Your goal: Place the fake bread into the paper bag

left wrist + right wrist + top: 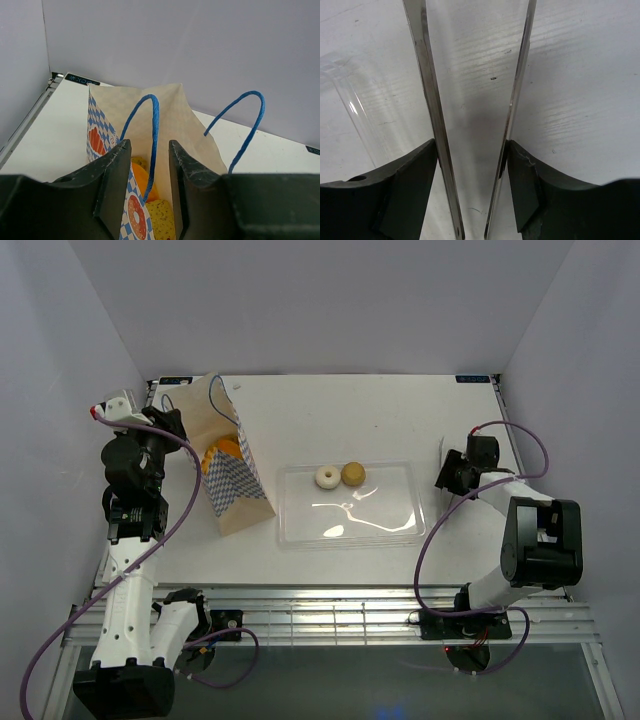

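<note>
Left wrist view: my left gripper (149,145) gapes astride a blue handle (153,125) of the paper bag (175,112); fake bread (141,182) lies inside, while a pale ring (327,476) and a brown bun (352,473) sit in the clear tray (400,527); right gripper (471,145) has metal tongs between its fingers over the table (580,75).

The paper bag (232,483) sits left of centre in the top view. It is tan with blue-and-white chequered sides printed with doughnuts, and its open mouth tilts toward the upper left. 2 blue cord handles (155,130) arch over the mouth. Inside lie an orange roll (140,181) and a yellowish crumbly slice (161,217). Near the frame's centre, right of the bag, a pale ring (326,476) and a brown bun (352,473) lie just beside each other.
</note>
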Action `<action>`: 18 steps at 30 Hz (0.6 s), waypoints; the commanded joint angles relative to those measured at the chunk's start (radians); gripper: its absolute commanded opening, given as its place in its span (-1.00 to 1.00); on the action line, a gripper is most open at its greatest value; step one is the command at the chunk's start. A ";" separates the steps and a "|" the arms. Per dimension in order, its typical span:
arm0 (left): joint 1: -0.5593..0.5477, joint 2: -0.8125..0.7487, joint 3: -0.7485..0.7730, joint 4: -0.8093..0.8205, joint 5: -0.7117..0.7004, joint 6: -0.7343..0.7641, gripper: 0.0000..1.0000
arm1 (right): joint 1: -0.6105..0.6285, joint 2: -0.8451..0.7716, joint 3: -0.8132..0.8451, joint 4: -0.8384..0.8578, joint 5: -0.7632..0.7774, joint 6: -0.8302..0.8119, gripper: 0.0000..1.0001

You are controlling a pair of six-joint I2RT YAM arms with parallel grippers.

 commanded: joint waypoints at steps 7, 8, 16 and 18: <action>-0.011 -0.016 0.024 -0.010 -0.023 0.010 0.07 | -0.005 -0.004 0.078 -0.031 -0.032 -0.014 0.35; -0.025 -0.018 0.024 -0.013 -0.031 0.019 0.11 | -0.005 -0.005 0.078 -0.030 -0.032 -0.014 0.36; -0.103 -0.016 0.025 -0.020 -0.117 0.058 0.17 | -0.005 0.037 0.084 -0.034 -0.087 -0.019 0.37; -0.108 -0.016 0.025 -0.020 -0.120 0.061 0.17 | -0.005 0.047 0.081 -0.036 -0.089 -0.019 0.38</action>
